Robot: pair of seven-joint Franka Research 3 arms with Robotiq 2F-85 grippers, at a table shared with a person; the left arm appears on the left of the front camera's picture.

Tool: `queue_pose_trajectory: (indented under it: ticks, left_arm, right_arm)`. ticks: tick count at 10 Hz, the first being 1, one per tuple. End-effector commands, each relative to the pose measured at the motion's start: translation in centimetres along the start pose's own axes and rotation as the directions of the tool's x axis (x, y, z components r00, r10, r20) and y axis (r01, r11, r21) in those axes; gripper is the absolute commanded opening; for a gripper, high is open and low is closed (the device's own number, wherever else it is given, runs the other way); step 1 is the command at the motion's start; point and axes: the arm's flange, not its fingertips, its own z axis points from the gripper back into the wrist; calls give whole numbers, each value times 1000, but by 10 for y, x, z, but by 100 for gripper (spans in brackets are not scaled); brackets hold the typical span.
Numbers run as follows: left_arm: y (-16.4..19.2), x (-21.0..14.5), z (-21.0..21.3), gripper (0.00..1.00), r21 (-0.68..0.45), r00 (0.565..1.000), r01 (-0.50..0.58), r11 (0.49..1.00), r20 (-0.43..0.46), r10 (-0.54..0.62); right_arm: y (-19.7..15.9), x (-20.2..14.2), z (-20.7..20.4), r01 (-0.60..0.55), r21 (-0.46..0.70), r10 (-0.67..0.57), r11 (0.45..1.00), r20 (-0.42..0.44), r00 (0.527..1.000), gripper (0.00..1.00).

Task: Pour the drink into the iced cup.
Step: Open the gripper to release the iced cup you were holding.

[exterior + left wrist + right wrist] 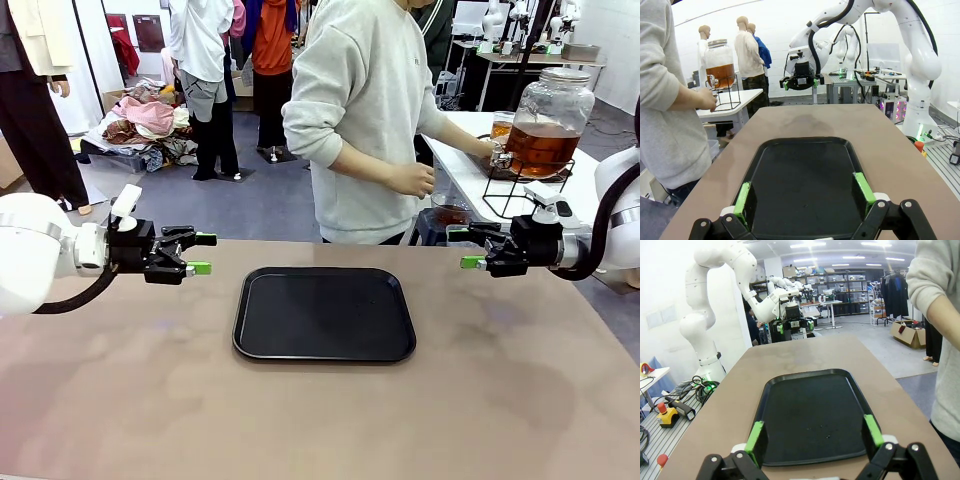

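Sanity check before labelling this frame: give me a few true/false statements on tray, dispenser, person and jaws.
1. The flat black rectangular plastic tray on the brown table has nothing on it. True.
2. The left gripper holds a cup. False: its jaws stand open with nothing between them.
3. The large round glass dispenser jar with amber-brown drink sits on the tray. False: it stands on a black wire stand on a white side table.
4. The person's hand reaches to the jar's tap. True.
5. The right gripper is shut. False: it is open.
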Motion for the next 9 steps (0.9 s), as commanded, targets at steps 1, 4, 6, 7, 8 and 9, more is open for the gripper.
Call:
queue_pose_trajectory:
  ticks: [1, 4, 6, 7, 8, 9]
  left_arm:
    - [0, 2, 0, 100, 10, 1000, 1, 1000, 9, -1]
    - [0, 2, 0, 100, 10, 1000, 1, 1000, 9, -1]
    - [0, 2, 0, 100, 10, 1000, 1, 1000, 9, -1]
    - [0, 2, 0, 100, 10, 1000, 1, 1000, 9, -1]
    - [0, 2, 0, 100, 10, 1000, 1, 1000, 9, -1]
    - [0, 2, 0, 100, 10, 1000, 1, 1000, 9, -1]
  right_arm:
    - [-1, 3, 0, -4, -3, 4, 1000, -8, 1000, 100]
    - [-1, 3, 0, -4, -3, 4, 1000, -8, 1000, 100]
    - [-1, 3, 0, -4, -3, 4, 1000, -8, 1000, 100]
    - [-1, 3, 0, -4, -3, 4, 1000, -8, 1000, 100]
    - [-1, 3, 0, -4, -3, 4, 1000, -8, 1000, 100]
    - [-1, 3, 0, -4, -3, 4, 1000, -8, 1000, 100]
